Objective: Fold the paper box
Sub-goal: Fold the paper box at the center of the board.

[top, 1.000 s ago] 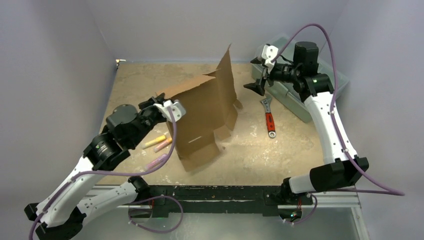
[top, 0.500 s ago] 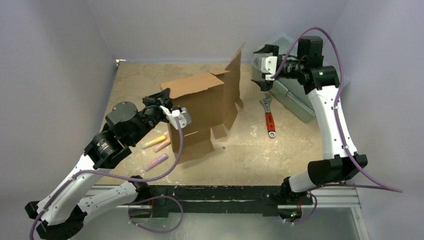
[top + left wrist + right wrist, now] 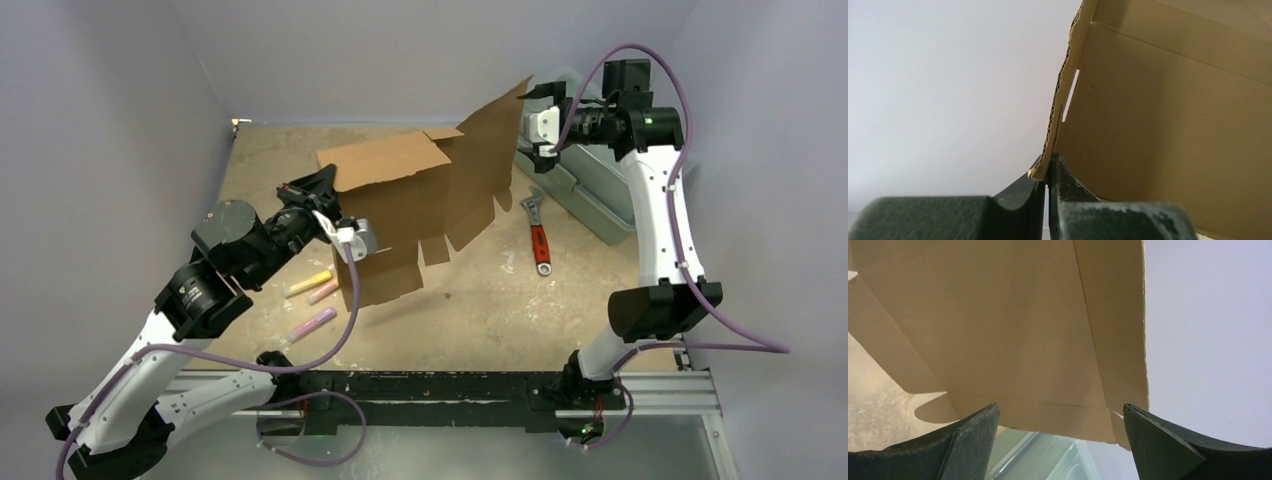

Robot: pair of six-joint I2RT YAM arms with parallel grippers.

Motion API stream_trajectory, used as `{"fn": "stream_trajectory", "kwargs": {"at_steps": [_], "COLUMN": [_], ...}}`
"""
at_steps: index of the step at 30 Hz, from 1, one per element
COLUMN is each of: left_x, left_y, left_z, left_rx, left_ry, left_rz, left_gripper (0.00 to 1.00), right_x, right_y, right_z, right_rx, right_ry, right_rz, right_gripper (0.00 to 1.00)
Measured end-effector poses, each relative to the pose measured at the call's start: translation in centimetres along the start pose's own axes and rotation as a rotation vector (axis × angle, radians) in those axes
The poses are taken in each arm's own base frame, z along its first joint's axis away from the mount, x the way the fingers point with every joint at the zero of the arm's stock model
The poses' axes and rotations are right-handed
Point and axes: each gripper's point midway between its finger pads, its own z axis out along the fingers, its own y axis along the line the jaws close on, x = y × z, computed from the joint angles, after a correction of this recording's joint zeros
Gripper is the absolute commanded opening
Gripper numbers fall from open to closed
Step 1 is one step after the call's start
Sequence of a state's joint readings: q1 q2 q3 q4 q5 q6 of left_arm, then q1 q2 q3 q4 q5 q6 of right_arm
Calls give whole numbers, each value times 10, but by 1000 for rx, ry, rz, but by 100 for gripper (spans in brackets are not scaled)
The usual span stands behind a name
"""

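The paper box (image 3: 420,205) is a brown die-cut cardboard sheet, held up off the table with its flaps hanging down. My left gripper (image 3: 322,190) is shut on its left edge. In the left wrist view the corrugated edge of the paper box (image 3: 1168,125) is pinched between the tips of the left gripper (image 3: 1047,167). My right gripper (image 3: 530,122) is open, high at the sheet's far right flap. In the right wrist view the paper box (image 3: 1013,315) fills the space ahead of the right gripper (image 3: 1059,409), whose jaws stand wide apart and do not touch it.
A red-handled wrench (image 3: 539,236) lies on the table right of the sheet. A translucent grey-green toolbox (image 3: 600,195) stands at the back right, under the right gripper. Yellow (image 3: 310,282), pink (image 3: 325,291) and purple (image 3: 312,323) sticks lie at the front left.
The left gripper has lifted the paper box and swung it up and to the right. The right gripper rose and drew back rightward, and the sheet's far flap now reaches it.
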State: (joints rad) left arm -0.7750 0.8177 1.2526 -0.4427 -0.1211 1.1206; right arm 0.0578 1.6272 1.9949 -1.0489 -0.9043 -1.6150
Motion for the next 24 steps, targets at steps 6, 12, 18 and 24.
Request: {"fn": "stream_trajectory", "kwargs": {"at_steps": [6, 12, 18, 24], "left_x": [0, -3, -13, -16], "left_y": [2, 10, 32, 38], "left_z": [-1, -8, -19, -28], "left_rx": [0, -4, -44, -65], "left_ry": [-2, -5, -33, -49], "left_rz": [27, 64, 72, 69], "left_gripper": [0, 0, 0, 0], "right_x": [27, 49, 62, 71], "right_y": [-8, -16, 14, 24], "right_z": [-25, -47, -11, 8], "right_rx": [60, 149, 136, 140], "right_ry": [36, 10, -137, -246], "right_rz": [84, 190, 438, 636], "right_gripper": [99, 99, 99, 99]}}
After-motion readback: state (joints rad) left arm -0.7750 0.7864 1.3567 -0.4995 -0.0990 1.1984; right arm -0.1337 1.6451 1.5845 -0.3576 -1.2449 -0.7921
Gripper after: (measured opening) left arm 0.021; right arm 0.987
